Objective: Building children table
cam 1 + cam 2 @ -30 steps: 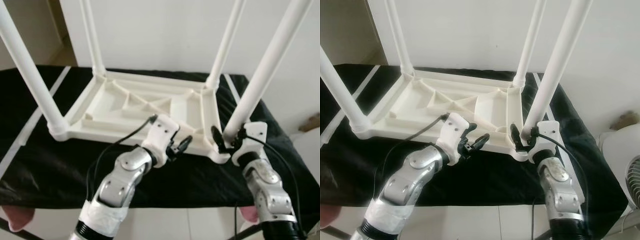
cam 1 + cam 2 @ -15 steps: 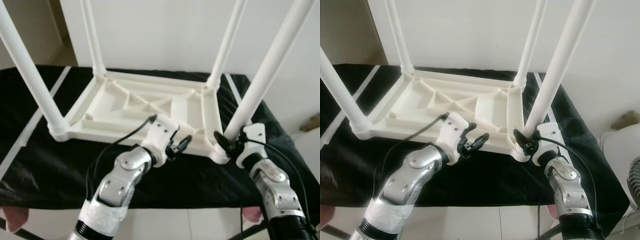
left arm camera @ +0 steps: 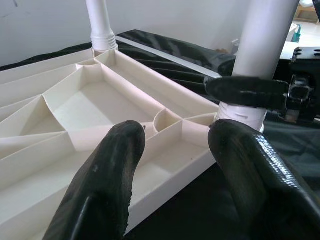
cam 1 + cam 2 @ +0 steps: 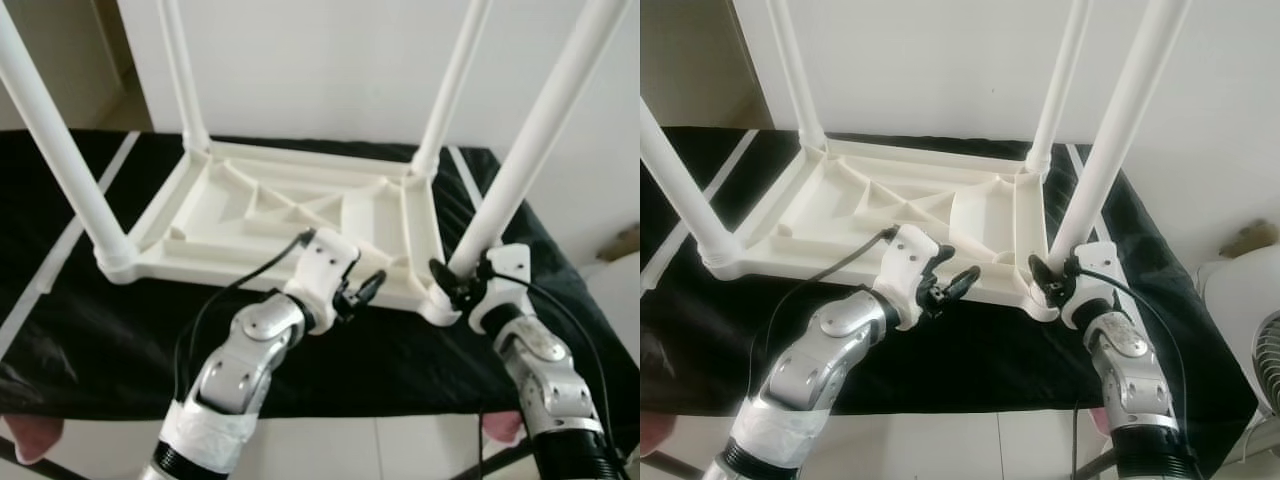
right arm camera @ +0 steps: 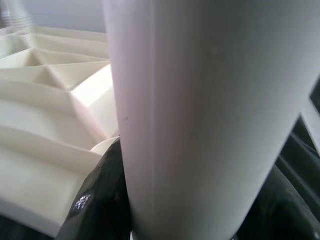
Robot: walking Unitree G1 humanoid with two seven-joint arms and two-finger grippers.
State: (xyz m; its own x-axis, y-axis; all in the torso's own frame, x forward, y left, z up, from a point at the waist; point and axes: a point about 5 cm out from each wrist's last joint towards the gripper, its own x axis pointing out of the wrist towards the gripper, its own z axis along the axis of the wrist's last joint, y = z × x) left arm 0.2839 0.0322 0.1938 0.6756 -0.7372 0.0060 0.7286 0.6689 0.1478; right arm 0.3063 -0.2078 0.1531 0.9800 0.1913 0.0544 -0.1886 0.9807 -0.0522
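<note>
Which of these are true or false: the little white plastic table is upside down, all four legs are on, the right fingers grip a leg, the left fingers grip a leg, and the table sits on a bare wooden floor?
1. The white plastic table top lies upside down. True.
2. Four white tube legs stand up from its corners. True.
3. The right gripper has its fingers closed around the near right leg at its base. True.
4. The left gripper grips a leg too. False: its fingers are open, at the table top's near edge, holding nothing.
5. The table rests on a bare wooden floor. False: it rests on a black cloth.
</note>
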